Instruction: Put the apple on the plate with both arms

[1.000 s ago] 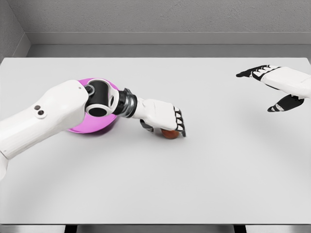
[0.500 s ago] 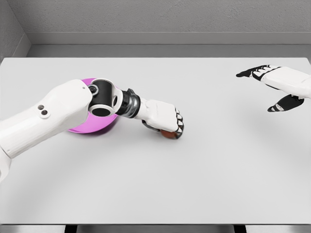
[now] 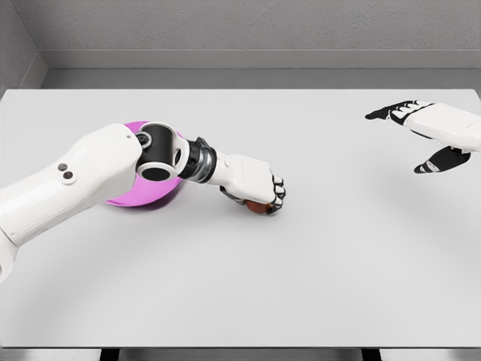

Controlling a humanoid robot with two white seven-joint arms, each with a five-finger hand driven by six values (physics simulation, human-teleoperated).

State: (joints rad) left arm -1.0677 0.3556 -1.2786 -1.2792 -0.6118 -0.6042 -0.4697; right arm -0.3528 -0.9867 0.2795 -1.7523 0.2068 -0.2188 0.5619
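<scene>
Simulated test bench: bare white table (image 3: 316,286), grey walls (image 3: 248,22).

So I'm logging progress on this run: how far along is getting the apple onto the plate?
Done: the left hand has reached the apple and its fingers are curled over it. In hand: the grasp, with the apple low at the table. Left: carrying it to the pink plate, partly hidden behind the left arm. The right hand hovers open at far right.

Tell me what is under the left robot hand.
A reddish-brown apple sits under the left robot hand, fingers curled over it. Only its lower edge shows; the top is covered.
</scene>
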